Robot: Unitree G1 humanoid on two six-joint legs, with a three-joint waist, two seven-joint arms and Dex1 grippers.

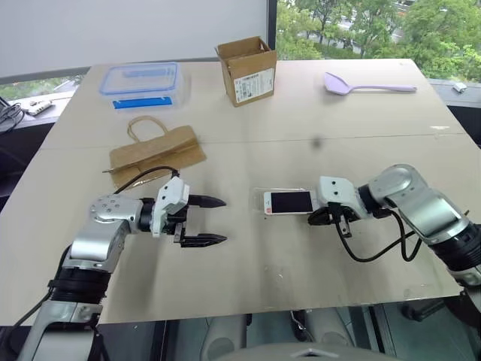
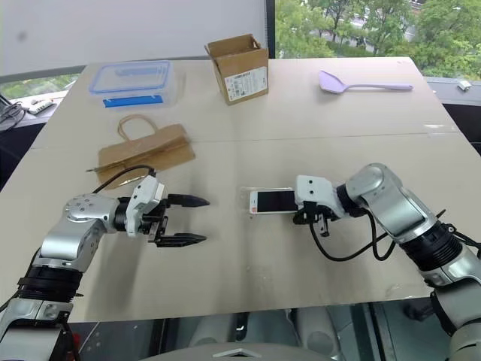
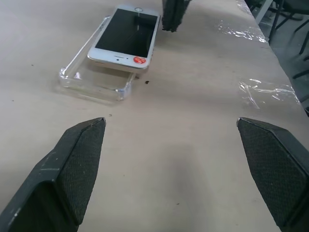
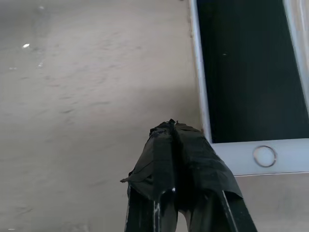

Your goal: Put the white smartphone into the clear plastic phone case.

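Left gripper (image 1: 212,220) hangs wide open just over the table (image 1: 301,263), fingers pointing at the phone, holding nothing. Right gripper (image 4: 175,126) is pinched fully shut and empty, tips down at the phone's home-button corner, beside its long edge; can't tell if it touches.

Phone (image 1: 288,201) lies screen up near mid-table, half over the case (image 3: 91,79). In the left wrist view the end facing that camera rides up on the case wall and sits skewed, so it's not seated; one case corner sticks out empty beside it.

Risks, as I read it:
- a push from the shut right tips could slide phone and case together, since nothing pins the light case
- pressing down on the raised end may pop the far end up or flip the case
- shut tips could slip off the phone's thin edge and skid onto the screen
- cable loop (image 1: 379,252) on the right arm hangs low, could drag on the table

Room: bare table between the grippers and toward the near edge, plenty for a brace by the left. Further back the paper bag (image 1: 156,154), then box (image 1: 246,70), food tub (image 1: 140,81) and spatula (image 1: 367,86) sit well apart from the work
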